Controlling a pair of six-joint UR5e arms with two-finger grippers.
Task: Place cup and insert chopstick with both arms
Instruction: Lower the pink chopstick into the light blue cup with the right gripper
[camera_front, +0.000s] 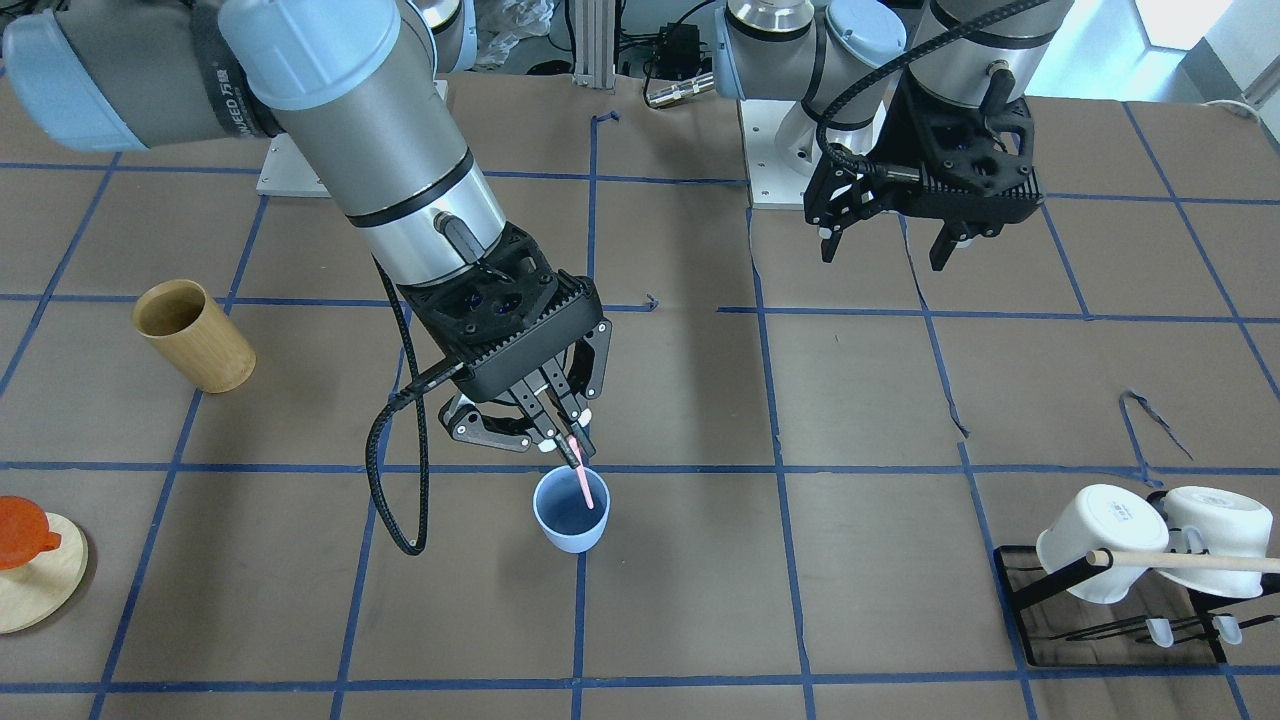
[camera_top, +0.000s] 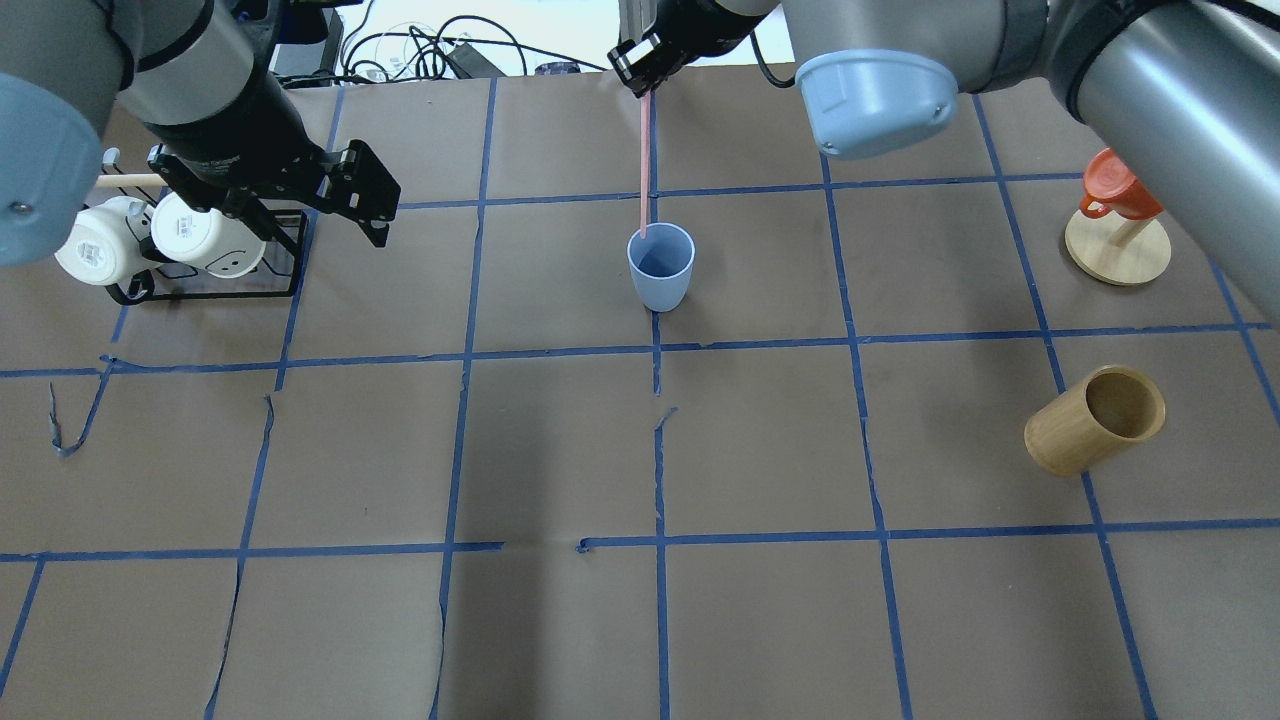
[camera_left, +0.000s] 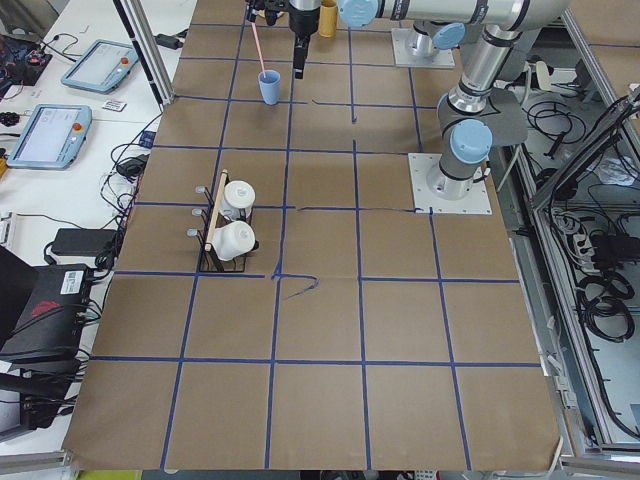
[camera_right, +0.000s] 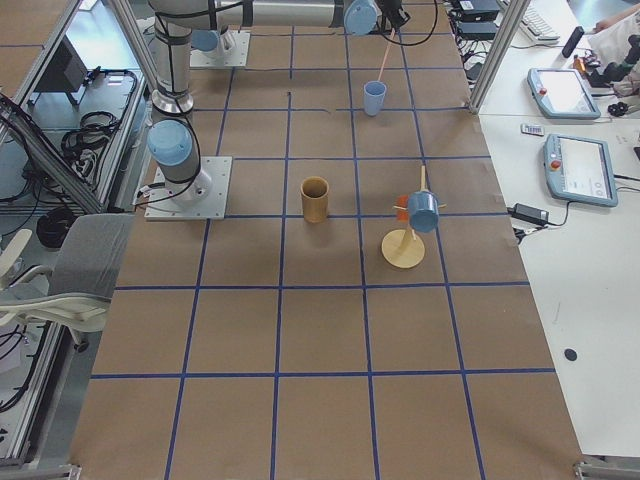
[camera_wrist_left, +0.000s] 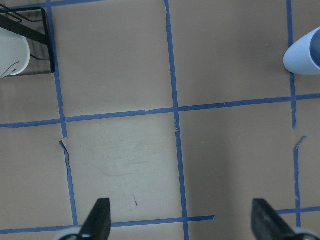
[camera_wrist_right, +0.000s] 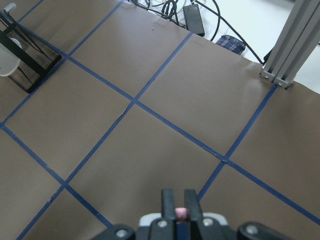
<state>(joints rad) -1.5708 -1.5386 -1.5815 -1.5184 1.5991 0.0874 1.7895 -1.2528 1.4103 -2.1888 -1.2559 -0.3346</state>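
chopstick (camera_top: 645, 160) in cup (camera_top: 661, 270) mid-table, mug rack (camera_top: 215, 295) at robot's left, tumbler (camera_top: 1090, 420) and peg stand (camera_top: 1117, 255) right

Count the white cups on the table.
2. Both hang on the black rack at the robot's left: one white cup, the other white cup beside it. None seem hidden.

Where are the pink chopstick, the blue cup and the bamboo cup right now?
pink chopstick (camera_top: 645, 165), overhead exterior view, middle of its shaft.
blue cup (camera_top: 662, 288), overhead exterior view, outer wall below the rim.
bamboo cup (camera_top: 1062, 442), overhead exterior view, outer side wall.
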